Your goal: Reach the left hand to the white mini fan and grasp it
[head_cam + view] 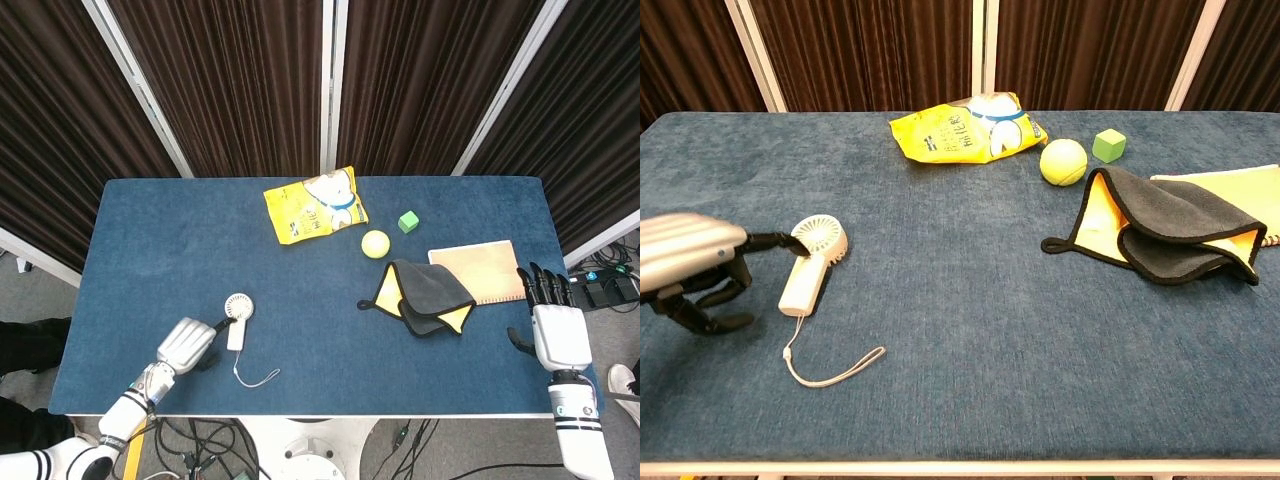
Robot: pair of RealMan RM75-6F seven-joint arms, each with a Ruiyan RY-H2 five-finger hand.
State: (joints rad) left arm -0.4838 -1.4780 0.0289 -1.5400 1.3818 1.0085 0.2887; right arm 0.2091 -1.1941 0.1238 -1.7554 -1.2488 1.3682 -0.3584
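The white mini fan [237, 318] [813, 262] lies flat on the blue table, round head toward the back, its thin cord [832, 369] trailing toward the front edge. My left hand [187, 345] [690, 262] sits just left of the fan, silver back up, dark fingers curled under. One fingertip [785, 241] reaches the fan's neck; I cannot tell if it touches. The hand holds nothing. My right hand [556, 325] hovers over the table's right front corner, fingers spread, seen only in the head view.
A yellow snack bag [314, 205] lies at the back centre. A yellow-green ball [375, 243] and a green cube [407, 221] sit to its right. A grey-and-yellow cloth [424, 297] lies folded beside a tan notebook [482, 268].
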